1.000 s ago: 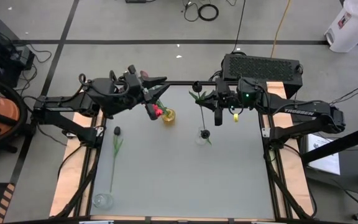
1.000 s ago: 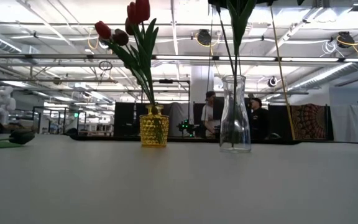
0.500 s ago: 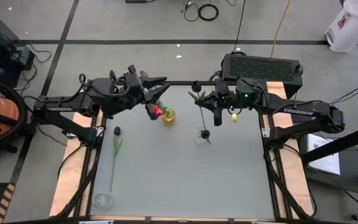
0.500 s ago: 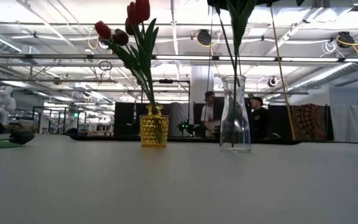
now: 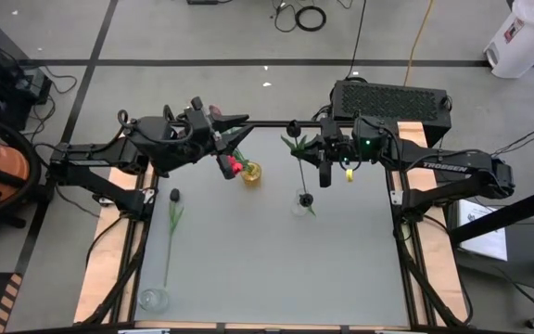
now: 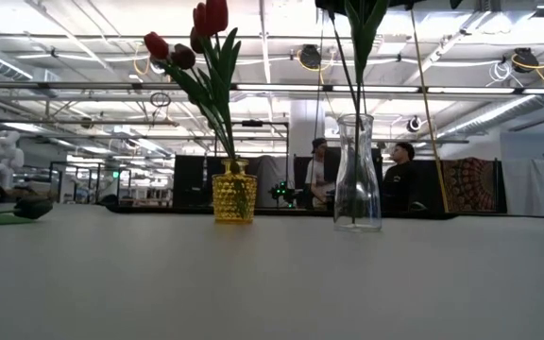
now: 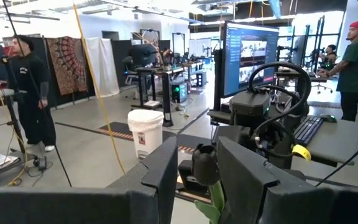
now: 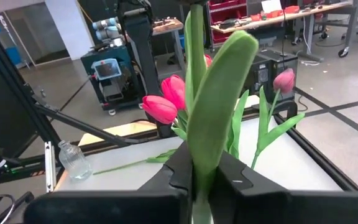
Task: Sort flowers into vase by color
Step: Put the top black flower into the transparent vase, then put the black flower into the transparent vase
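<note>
1. Above the clear vase (image 5: 301, 205), the right gripper (image 5: 324, 173) pinches a dark tulip's stem (image 8: 197, 93)
2. Beside it, the yellow vase (image 5: 250, 173) holds red tulips (image 6: 208, 19)
3. Over the yellow vase, the left gripper (image 5: 227, 165) is empty

floor: grey concrete (image 5: 202, 37) | ceiling: strip lights (image 6: 83, 38) | furniture: desks, monitor (image 7: 250, 53) | white bucket (image 7: 145, 130)

Open tabletop (image 5: 276, 269) across the near half. Blocked at the far edge by yellow vase (image 5: 250, 173) of red tulips (image 6: 206, 42) and clear vase (image 5: 300, 205). Along the left side, a loose dark tulip (image 5: 171, 218) and small clear bottle (image 5: 153, 299).
</note>
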### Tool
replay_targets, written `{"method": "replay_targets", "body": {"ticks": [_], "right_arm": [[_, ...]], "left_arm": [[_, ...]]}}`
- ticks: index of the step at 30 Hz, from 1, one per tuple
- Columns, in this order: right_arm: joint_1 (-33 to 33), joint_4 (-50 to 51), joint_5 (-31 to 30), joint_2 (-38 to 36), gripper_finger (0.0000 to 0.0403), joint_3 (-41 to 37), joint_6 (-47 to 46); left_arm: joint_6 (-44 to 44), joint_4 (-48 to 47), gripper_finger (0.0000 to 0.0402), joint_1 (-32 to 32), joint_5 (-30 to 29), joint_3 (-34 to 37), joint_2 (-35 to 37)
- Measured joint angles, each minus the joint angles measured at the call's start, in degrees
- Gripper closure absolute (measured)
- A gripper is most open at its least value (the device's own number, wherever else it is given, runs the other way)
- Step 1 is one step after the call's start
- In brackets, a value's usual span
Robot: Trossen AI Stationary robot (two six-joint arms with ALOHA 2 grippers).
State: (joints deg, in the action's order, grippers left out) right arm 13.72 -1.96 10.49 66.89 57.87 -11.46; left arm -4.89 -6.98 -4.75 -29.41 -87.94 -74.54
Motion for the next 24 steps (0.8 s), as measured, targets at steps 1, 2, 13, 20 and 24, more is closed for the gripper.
{"method": "replay_targets", "body": {"ticks": [1,2,13,20,24], "right_arm": [[0.00,0.00,0.06,0.00,0.0378,0.00,0.00],[-0.09,0.02,0.15,0.00,0.0378,0.00,0.05],[-0.37,0.02,0.19,0.00,0.0314,0.00,0.53],[-0.37,0.04,0.08,0.00,0.0211,0.00,-0.39],[-0.37,0.00,0.08,-0.03,0.0163,0.00,-1.37]], "left_arm": [[-0.02,0.00,0.0281,0.00,0.00,0.00,0.00],[-0.02,0.00,0.0281,0.00,0.00,0.00,0.00],[-0.04,-0.02,0.0281,0.00,0.00,0.02,0.00],[-0.04,-0.15,0.0281,0.00,0.00,0.07,0.56],[-0.06,-1.10,0.0281,-0.02,-0.04,0.07,1.34]]}}
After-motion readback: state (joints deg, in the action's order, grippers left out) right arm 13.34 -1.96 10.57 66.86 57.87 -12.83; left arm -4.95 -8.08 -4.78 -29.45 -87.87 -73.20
